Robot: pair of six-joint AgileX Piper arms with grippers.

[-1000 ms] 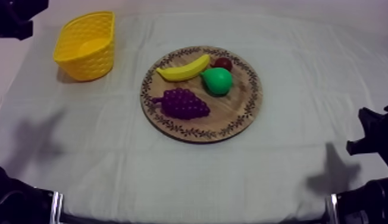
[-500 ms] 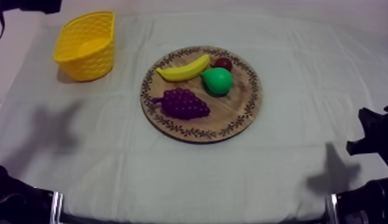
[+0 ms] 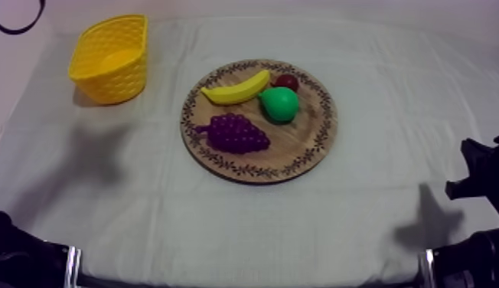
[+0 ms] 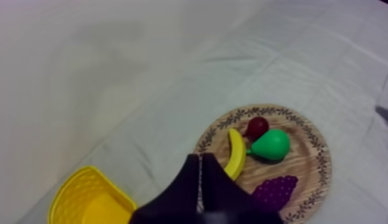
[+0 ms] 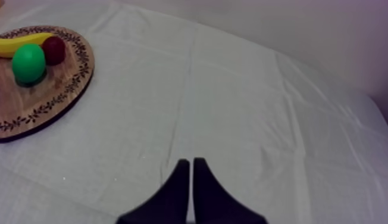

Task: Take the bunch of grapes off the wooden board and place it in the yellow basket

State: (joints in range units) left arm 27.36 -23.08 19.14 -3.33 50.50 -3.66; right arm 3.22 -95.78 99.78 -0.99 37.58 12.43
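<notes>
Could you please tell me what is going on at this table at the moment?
Nothing is held yet. The bunch of grapes lies on the wooden board with the banana, pear and small red fruit; the yellow basket stands apart. The left gripper, shut, hangs above basket and board; the right gripper, shut, is over cloth beside the board.

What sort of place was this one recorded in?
Probably a robot manipulation test bench, not a home kitchen: a plain cloth-covered table, a bunch of grapes and other toy fruit on a wooden board, a yellow basket, and black robot arms at the edges.
</notes>
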